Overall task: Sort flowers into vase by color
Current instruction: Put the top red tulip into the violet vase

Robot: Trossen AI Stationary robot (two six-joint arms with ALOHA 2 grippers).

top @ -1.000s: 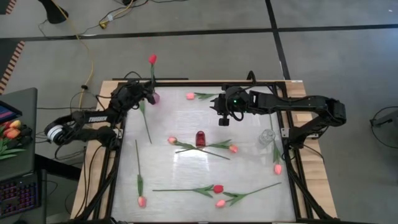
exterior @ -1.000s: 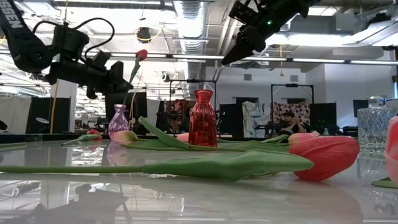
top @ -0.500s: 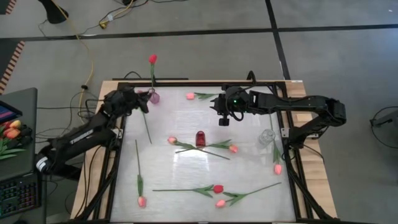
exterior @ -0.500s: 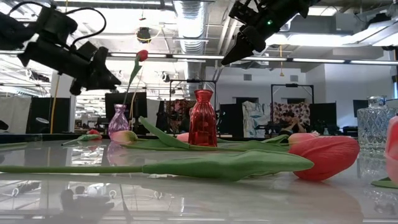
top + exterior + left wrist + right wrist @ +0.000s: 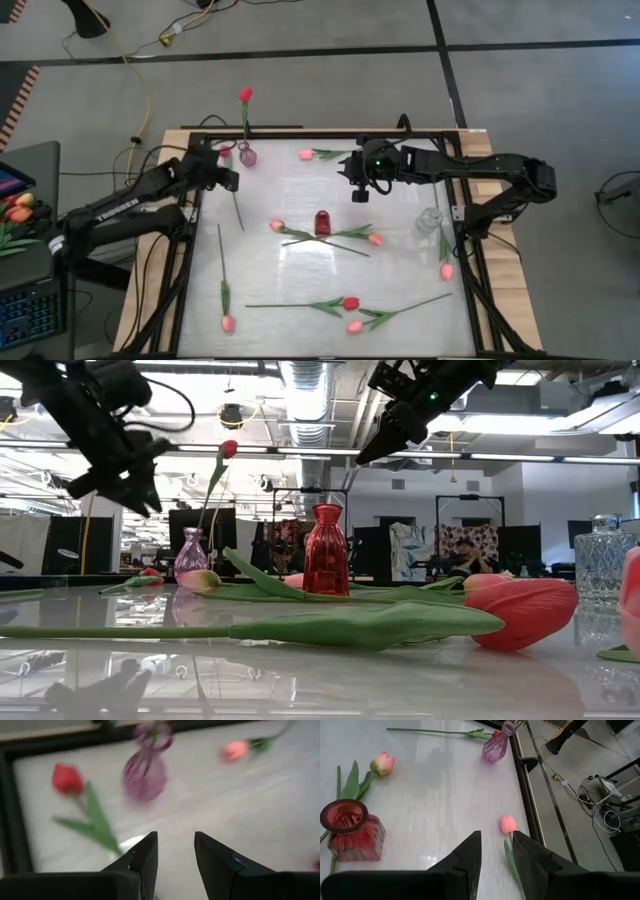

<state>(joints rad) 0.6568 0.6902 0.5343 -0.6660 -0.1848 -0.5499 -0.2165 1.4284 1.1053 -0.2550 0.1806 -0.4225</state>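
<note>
Revealing empty left claw, wrist view alone.

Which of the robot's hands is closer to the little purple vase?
The left hand hovers just beside the purple vase. The right hand hangs farther off, nearer the red vase.

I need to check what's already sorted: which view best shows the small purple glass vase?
The low view: the small purple glass vase stands upright holding a red tulip. High view shows it tiny, left wrist blurred, right wrist at the frame's edge.

Both arms hang raised, the left gripper and right gripper parted (nothing between them).
</note>
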